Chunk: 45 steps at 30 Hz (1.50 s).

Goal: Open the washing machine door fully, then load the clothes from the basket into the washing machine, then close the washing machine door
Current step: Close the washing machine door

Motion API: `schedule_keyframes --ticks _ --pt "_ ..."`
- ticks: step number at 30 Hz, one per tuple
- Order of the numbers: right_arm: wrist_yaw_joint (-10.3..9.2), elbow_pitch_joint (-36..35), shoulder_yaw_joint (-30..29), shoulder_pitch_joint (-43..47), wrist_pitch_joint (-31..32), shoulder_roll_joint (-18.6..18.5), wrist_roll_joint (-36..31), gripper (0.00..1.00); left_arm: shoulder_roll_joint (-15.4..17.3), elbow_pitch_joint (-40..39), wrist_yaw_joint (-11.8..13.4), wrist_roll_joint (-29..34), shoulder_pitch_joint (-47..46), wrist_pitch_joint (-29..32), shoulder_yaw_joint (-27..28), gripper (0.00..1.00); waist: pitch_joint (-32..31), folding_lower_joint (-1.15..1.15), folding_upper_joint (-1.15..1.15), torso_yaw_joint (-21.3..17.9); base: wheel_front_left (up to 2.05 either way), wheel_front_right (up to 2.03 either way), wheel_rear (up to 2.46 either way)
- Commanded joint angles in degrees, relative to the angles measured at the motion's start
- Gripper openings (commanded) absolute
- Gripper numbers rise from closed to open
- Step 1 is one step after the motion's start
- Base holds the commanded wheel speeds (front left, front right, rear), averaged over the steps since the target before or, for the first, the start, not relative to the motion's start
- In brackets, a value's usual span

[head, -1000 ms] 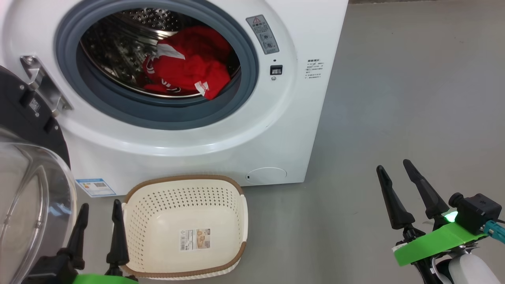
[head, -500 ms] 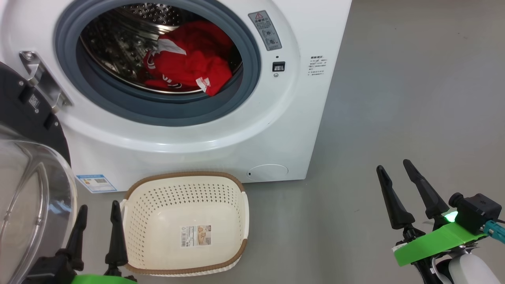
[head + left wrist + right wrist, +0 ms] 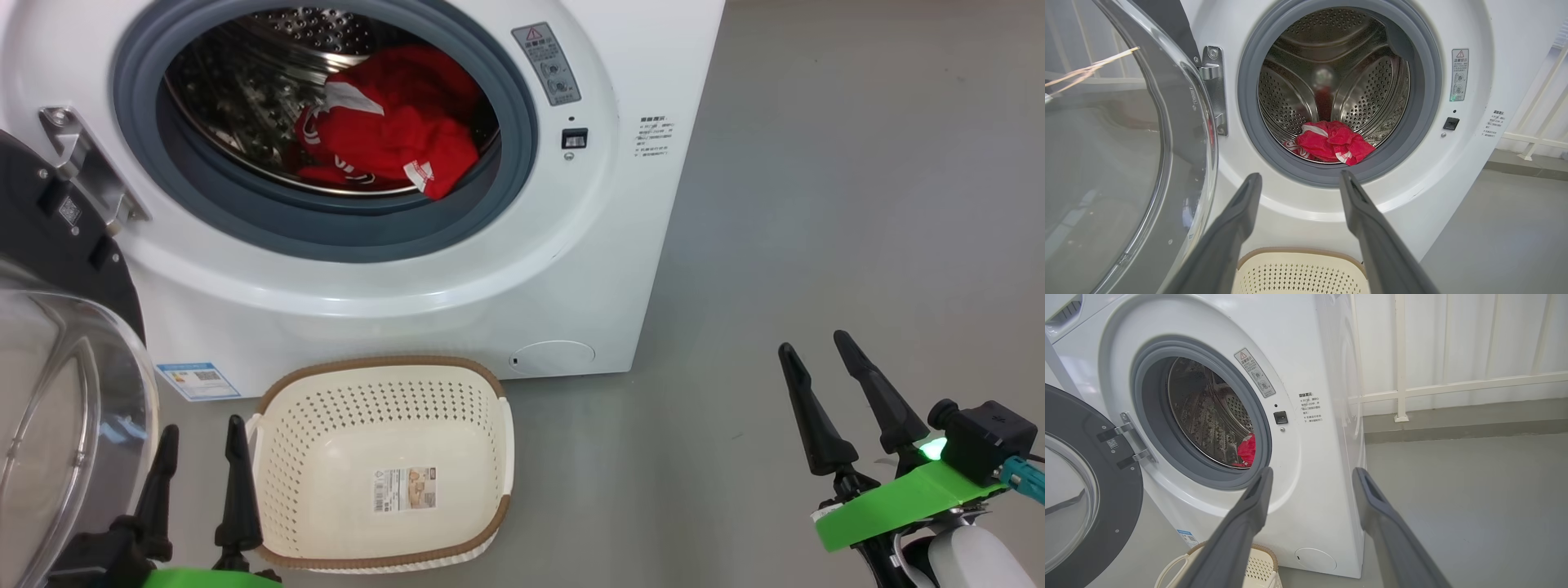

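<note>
Now the clothes (image 3: pixel 384 135), a crumpled bright red bundle with white trim and a small white tag, lie low in the steel drum (image 3: pixel 245 98) of the washing machine (image 3: pixel 571 269). Its door (image 3: pixel 49 392) stands swung wide at the left. The basket (image 3: pixel 375 362) sits just before it. The left gripper (image 3: pixel 202 425) and right gripper (image 3: pixel 813 340) hover spread, grasping nothing.

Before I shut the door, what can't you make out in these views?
- Door handle and outer face: head view cuts it at the left edge; wrist views face its inner side.
- How many clothes: one bunched heap in every view.
- Drum floor at the front: behind the grey ring, head view.
- Sticker print: too small, all views.
</note>
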Motion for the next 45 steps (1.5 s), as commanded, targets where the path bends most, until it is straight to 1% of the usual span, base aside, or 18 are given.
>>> schedule_keyframes --ticks 1,7,16,22,45 --pt "0.09 -1.3 1.2 -0.4 -0.3 -0.9 -0.1 1.0 0.7 -1.2 0.1 -0.6 -1.3 -0.5 1.8 1.0 0.0 0.0 0.0 0.0 -0.5 0.5 0.0" --pt "0.09 -1.1 1.4 -0.3 -0.3 -1.0 0.0 1.0 0.7 -1.2 -0.1 -0.7 -0.9 -0.5 1.6 1.0 -0.4 0.0 0.0 -0.2 -0.98 0.98 0.0" --pt "0.09 -1.0 1.5 -0.1 -0.3 -1.1 0.1 1.0 0.7 -1.7 0.0 -0.3 -0.7 -0.5 2.0 1.0 -0.7 0.0 0.0 -0.1 -1.82 1.82 0.0" --pt "0.09 -1.0 1.5 0.0 -0.3 -1.0 0.1 1.0 0.7 -1.4 0.1 -0.1 -0.7 -0.5 2.0 1.0 -0.7 0.0 0.0 0.1 -1.13 1.13 0.0" --pt "0.09 -0.8 1.3 -0.1 -0.3 -1.0 0.1 1.0 0.7 -0.6 0.2 -0.1 -1.1 -0.5 2.1 1.0 -0.9 0.0 0.0 0.7 -0.08 0.08 0.0"
